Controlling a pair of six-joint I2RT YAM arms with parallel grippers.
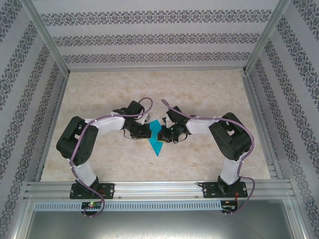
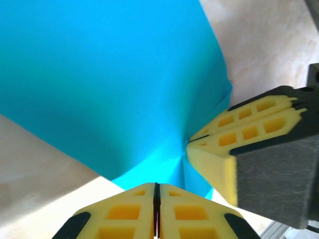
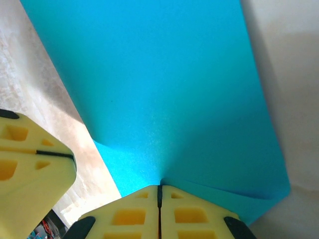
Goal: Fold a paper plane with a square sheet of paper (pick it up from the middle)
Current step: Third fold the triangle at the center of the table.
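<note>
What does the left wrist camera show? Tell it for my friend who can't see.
A big teal paper over a beige table is pinched by one pair of yellow fingers. The left fingers are shut just off its edge at the bottom, and the right fingers grip it from the right.

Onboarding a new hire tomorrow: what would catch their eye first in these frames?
The bright teal paper sheet at the middle of the pale marble-look table, tapering to a point toward the arm bases. Both arms curl inward to meet over it. The left hand is shut and empty, and the right hand is shut on the sheet, yellow fingertips close together.
</note>
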